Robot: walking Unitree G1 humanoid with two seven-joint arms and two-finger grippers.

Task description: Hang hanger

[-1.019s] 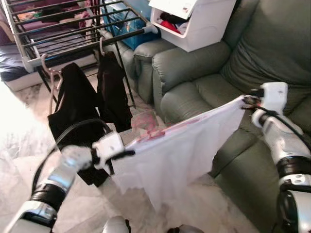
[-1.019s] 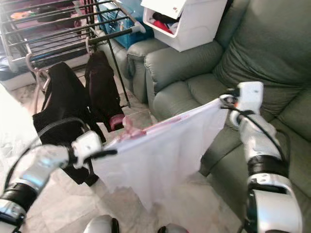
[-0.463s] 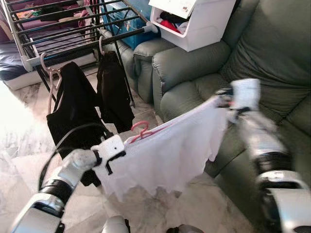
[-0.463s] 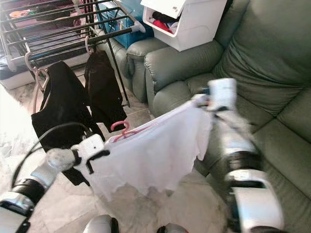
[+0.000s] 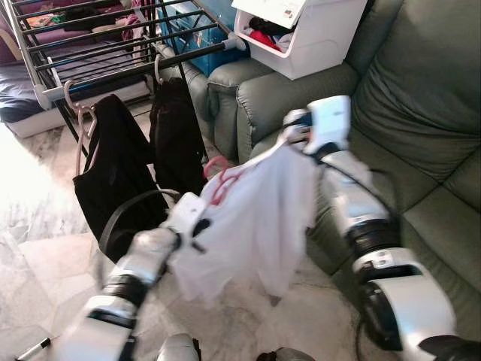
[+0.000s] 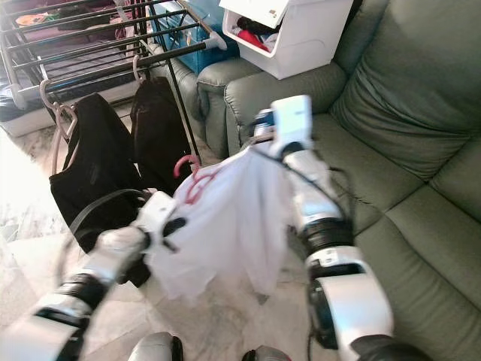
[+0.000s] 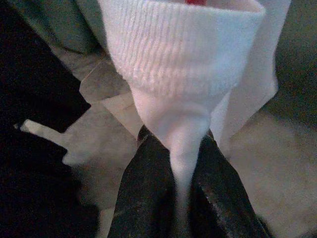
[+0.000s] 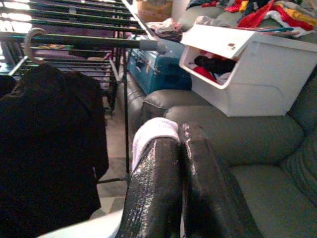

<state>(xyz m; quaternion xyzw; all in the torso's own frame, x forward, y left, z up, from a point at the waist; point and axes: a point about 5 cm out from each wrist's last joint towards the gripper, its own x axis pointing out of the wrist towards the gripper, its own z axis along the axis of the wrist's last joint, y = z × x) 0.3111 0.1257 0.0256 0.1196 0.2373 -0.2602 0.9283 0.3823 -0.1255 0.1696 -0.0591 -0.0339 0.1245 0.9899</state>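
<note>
A white garment (image 5: 252, 214) on a pink hanger (image 5: 219, 171) hangs bunched between my two grippers, in front of the green sofa. My left gripper (image 5: 197, 223) is shut on its lower left edge; the left wrist view shows black fingers (image 7: 148, 198) pinching the white fabric (image 7: 185, 74). My right gripper (image 5: 291, 135) is shut on the garment's upper right corner, and white cloth (image 8: 154, 130) shows beside its closed fingertips. The hanger's hook points up, below and to the right of the drying rack's front rail (image 5: 113, 71).
Two black garments (image 5: 113, 177) (image 5: 176, 135) hang on hangers from the rack's front rail. A white storage bin (image 5: 304, 37) holding clothes rests on the sofa's arm (image 5: 248, 83). The green sofa (image 5: 421, 113) takes up the right side. A marker (image 5: 26, 350) lies on the marble floor.
My right gripper has swung left toward the rack, so the stretched garment has folded up and hangs bunched. The hanger hook has risen. The left gripper has shifted slightly right.
</note>
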